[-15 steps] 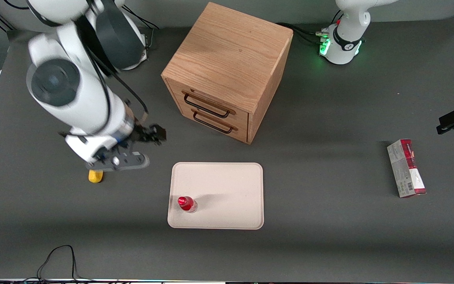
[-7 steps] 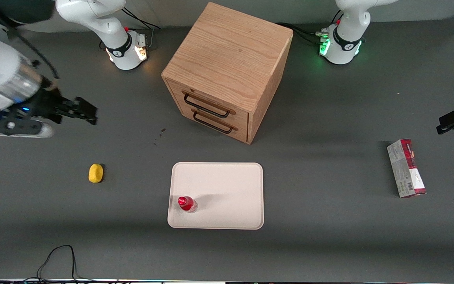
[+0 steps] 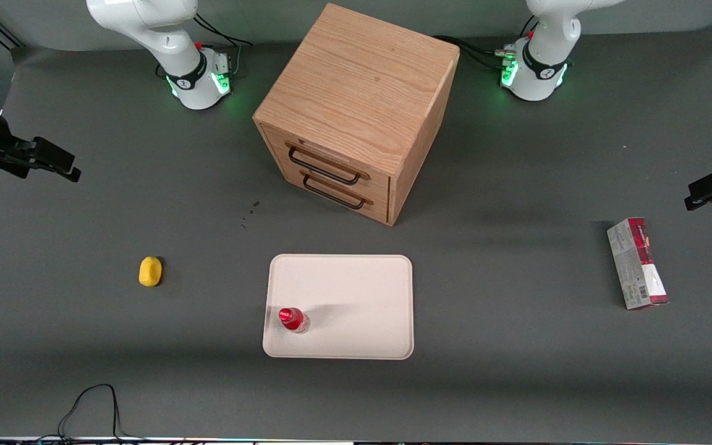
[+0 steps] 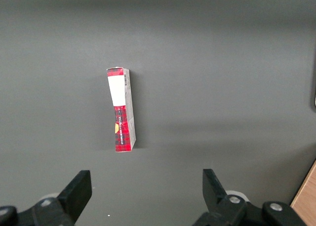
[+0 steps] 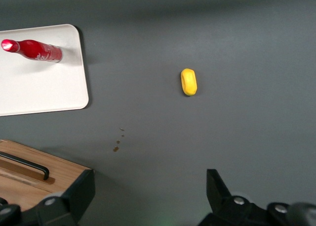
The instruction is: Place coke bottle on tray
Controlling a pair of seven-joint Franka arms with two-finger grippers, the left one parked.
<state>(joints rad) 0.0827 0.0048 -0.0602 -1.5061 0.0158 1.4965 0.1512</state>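
Well out at the working arm's end of the table, the right arm's black two-finger gripper (image 3: 53, 164) hangs above the dark grey table surface (image 3: 517, 383), raised and holding nothing. In the right wrist view its two fingers (image 5: 79, 194) stand wide apart, with bare tabletop showing between them, so the claw is open.

Next along the table lies a small yellow rounded object (image 3: 150, 271), alone on the grey surface, well apart from the gripper and nearer to the front camera than it. The right wrist view shows the same yellow piece (image 5: 188, 82), with a few small brown specks (image 5: 118, 141) on the table near it.

Toward the middle sits the large flat pale beige rectangular tray with rounded corners (image 3: 356, 290). The small slim red coke bottle with a red cap and clear base (image 3: 293, 319) stands upright on it, inside the low rim, in the tray's corner toward the working arm's end and nearer the front camera. The wrist view shows the bottle (image 5: 34, 50) resting on the tray (image 5: 44, 87).

Farther from the camera than the tray stands a light wooden two-drawer cabinet with dark metal handles (image 3: 356, 111), both drawers shut.

Toward the parked arm's end lies a red-and-grey rectangular carton (image 3: 636, 263), flat on the table.
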